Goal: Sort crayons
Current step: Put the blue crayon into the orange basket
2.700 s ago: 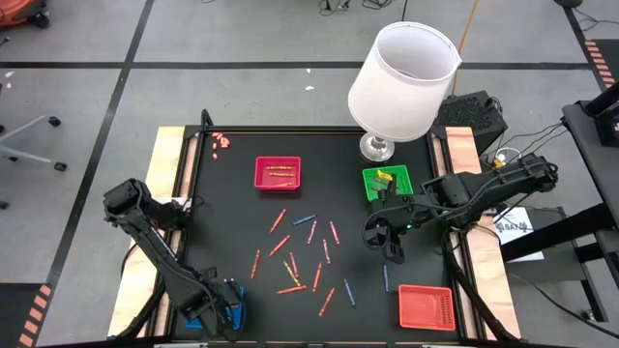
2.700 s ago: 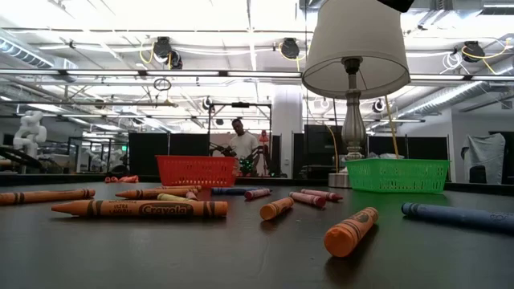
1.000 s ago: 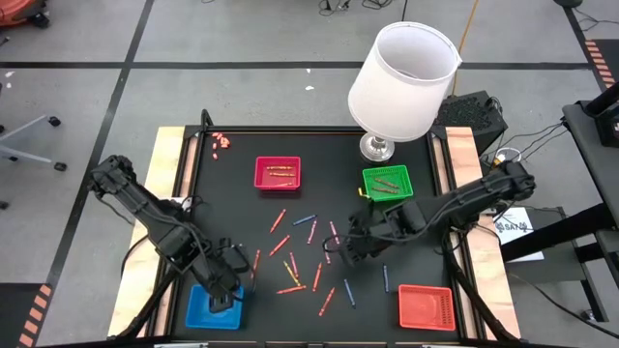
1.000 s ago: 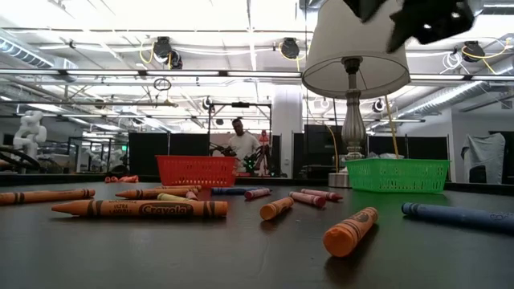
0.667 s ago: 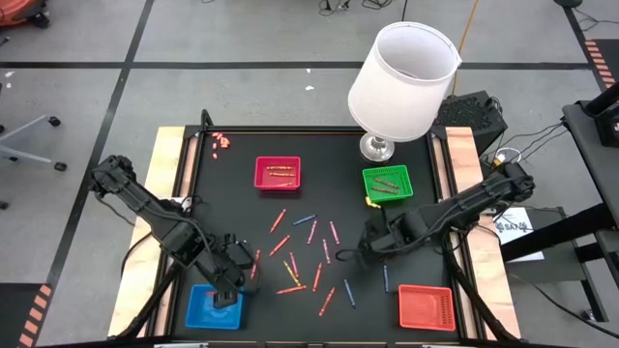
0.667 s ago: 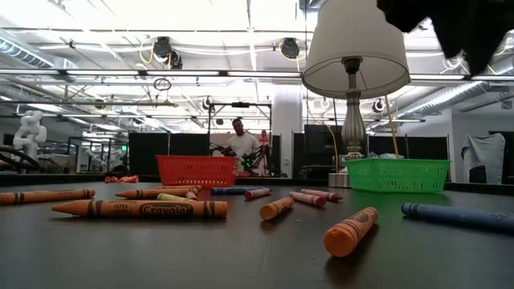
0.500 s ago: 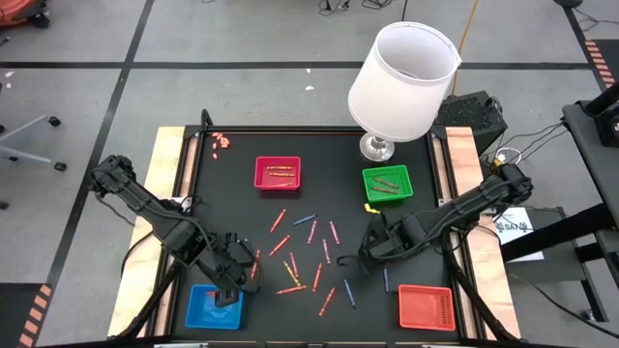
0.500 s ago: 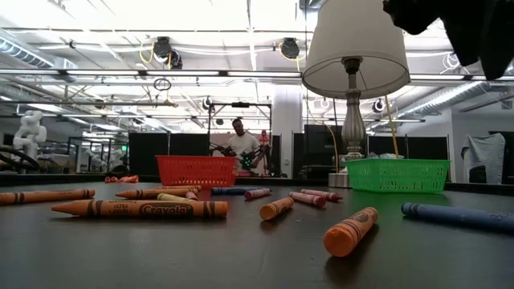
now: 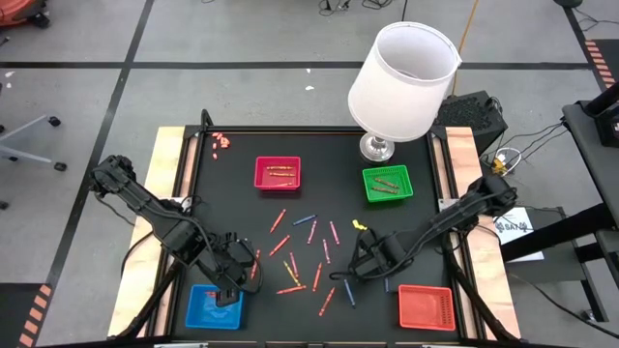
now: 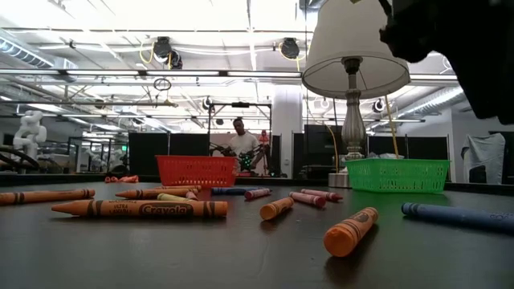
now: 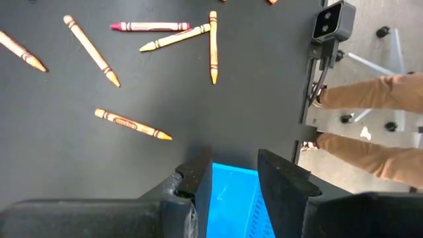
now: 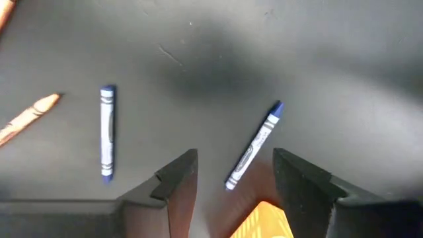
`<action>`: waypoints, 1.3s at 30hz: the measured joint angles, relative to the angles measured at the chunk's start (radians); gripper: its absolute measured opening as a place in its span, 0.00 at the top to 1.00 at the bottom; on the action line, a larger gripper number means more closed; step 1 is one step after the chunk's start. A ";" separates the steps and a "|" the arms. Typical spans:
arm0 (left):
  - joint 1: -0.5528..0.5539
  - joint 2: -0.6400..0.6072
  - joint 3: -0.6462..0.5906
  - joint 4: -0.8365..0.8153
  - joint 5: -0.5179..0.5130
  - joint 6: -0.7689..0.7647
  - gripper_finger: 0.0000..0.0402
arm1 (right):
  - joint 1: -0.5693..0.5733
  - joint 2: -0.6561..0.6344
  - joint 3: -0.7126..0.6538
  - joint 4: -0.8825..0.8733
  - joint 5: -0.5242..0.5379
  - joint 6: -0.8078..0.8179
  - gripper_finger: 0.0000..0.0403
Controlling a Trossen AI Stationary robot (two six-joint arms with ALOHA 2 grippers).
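Observation:
Several crayons [image 9: 305,253], mostly red, orange and pink, lie scattered on the black table top [image 9: 242,208]. They also show in the low view [image 10: 140,209]. My left gripper [image 9: 230,282] hangs open and empty over the far edge of the blue tray [image 9: 208,309]; that tray shows between its fingers in the left wrist view [image 11: 231,198]. My right gripper [image 9: 360,271] is open and empty above the table. A blue crayon [image 12: 254,145] lies flat just ahead of its fingers, and another blue crayon [image 12: 107,132] lies to one side.
A pink-red tray [image 9: 278,173] and a green tray [image 9: 387,184], each with crayons in it, stand at the back. An orange-red tray [image 9: 426,306] stands at the near right. A lamp [image 9: 401,72] stands behind the green tray. A person's legs [image 11: 370,125] show beyond the table's edge.
My right gripper has gone from near the green tray toward the table's near edge and now stands over the blue crayons. In the low view its arm has grown larger at the top right. No crayon has moved.

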 joint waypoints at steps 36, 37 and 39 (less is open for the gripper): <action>-0.008 0.000 0.000 0.050 0.008 -0.037 0.70 | 0.034 0.062 -0.198 0.223 -0.052 -0.009 0.61; -0.008 0.000 0.000 0.051 0.008 -0.037 0.70 | 0.034 0.062 -0.204 0.232 -0.052 -0.008 0.61; -0.008 0.000 0.000 0.051 0.008 -0.037 0.70 | 0.034 0.062 -0.217 0.254 -0.051 -0.007 0.61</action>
